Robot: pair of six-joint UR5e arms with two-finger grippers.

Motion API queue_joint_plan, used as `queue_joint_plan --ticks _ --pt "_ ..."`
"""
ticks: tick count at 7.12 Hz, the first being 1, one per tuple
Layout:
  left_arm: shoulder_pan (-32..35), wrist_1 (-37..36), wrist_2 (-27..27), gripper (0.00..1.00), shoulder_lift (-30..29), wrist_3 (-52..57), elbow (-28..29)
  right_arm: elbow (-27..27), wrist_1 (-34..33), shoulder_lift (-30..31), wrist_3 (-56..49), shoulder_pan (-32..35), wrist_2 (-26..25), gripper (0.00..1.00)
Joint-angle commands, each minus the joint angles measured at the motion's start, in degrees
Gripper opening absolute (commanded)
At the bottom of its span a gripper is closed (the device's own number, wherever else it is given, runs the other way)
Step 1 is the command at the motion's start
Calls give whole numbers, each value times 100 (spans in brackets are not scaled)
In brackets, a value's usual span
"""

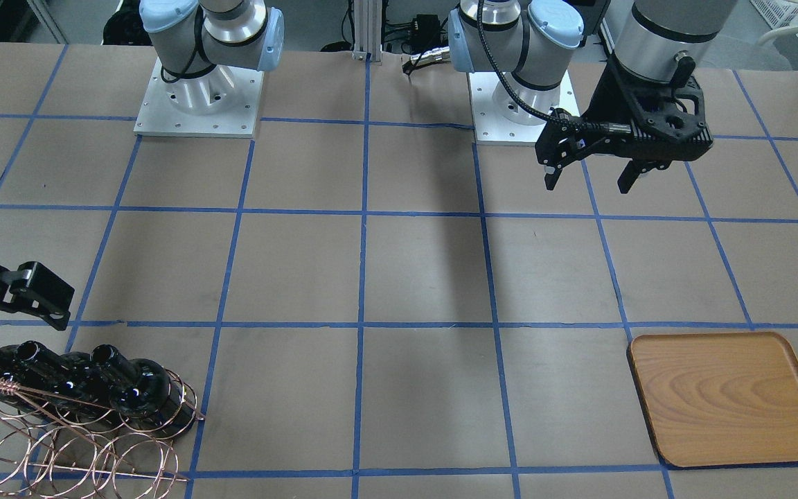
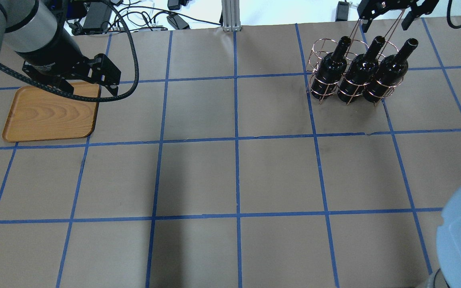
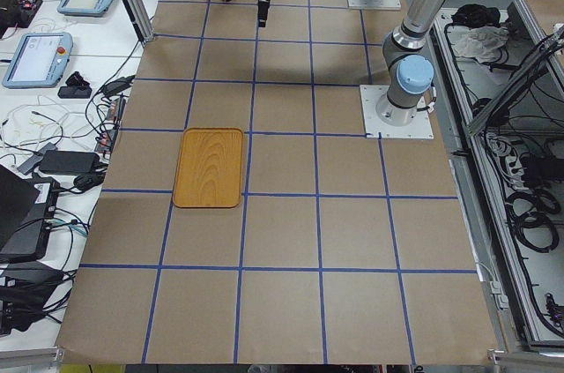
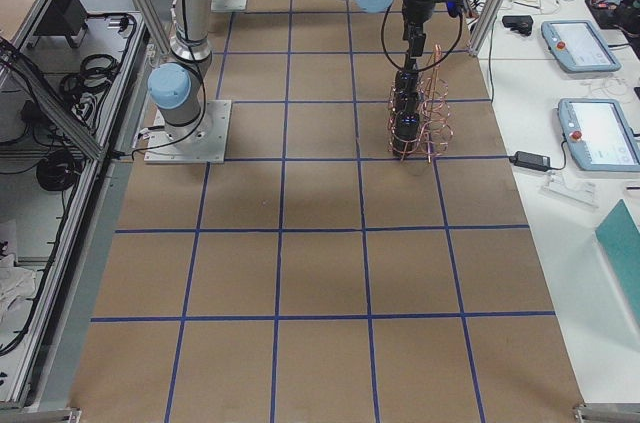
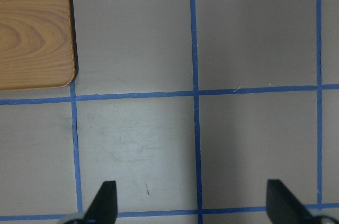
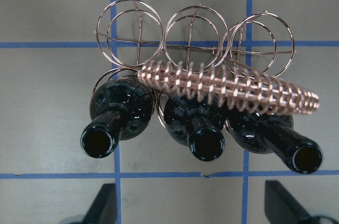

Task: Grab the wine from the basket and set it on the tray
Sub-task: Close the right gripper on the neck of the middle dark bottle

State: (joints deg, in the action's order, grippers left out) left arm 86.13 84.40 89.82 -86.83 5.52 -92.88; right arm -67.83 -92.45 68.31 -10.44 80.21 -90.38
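Note:
Three near-black wine bottles (image 2: 328, 70) (image 2: 357, 71) (image 2: 388, 70) stand upright in one row of the copper wire basket (image 2: 318, 48). In the right wrist view their mouths (image 6: 99, 142) (image 6: 206, 145) (image 6: 307, 159) face the camera below the twisted handle (image 6: 228, 87). My right gripper (image 2: 386, 25) (image 6: 193, 205) hovers open and empty above the bottles, touching none. The wooden tray (image 2: 50, 116) (image 1: 728, 398) lies empty at the other end of the table. My left gripper (image 1: 589, 181) (image 5: 193, 203) is open and empty, held above the table beside the tray (image 5: 32, 28).
The basket's other row of rings (image 6: 193, 36) holds nothing. The brown table (image 2: 234, 176) carries a blue tape grid. Both arm bases (image 1: 198, 97) (image 1: 520, 104) stand at the robot's edge. Cables and devices (image 2: 134, 16) lie beyond the far edge.

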Motion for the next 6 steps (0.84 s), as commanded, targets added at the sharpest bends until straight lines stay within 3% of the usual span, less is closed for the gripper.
queue_joint_plan --ticks 1,4,6 --pt "0 -3 -9 100 0 2 -2 -63 -62 -308 -90 -14 -51 90" --pt "0 -3 0 100 0 2 -10 -511 -352 -362 -134 -32 -68 78" --pt "0 -3 -9 100 0 2 -10 -477 -553 -353 -195 -119 -50 38"
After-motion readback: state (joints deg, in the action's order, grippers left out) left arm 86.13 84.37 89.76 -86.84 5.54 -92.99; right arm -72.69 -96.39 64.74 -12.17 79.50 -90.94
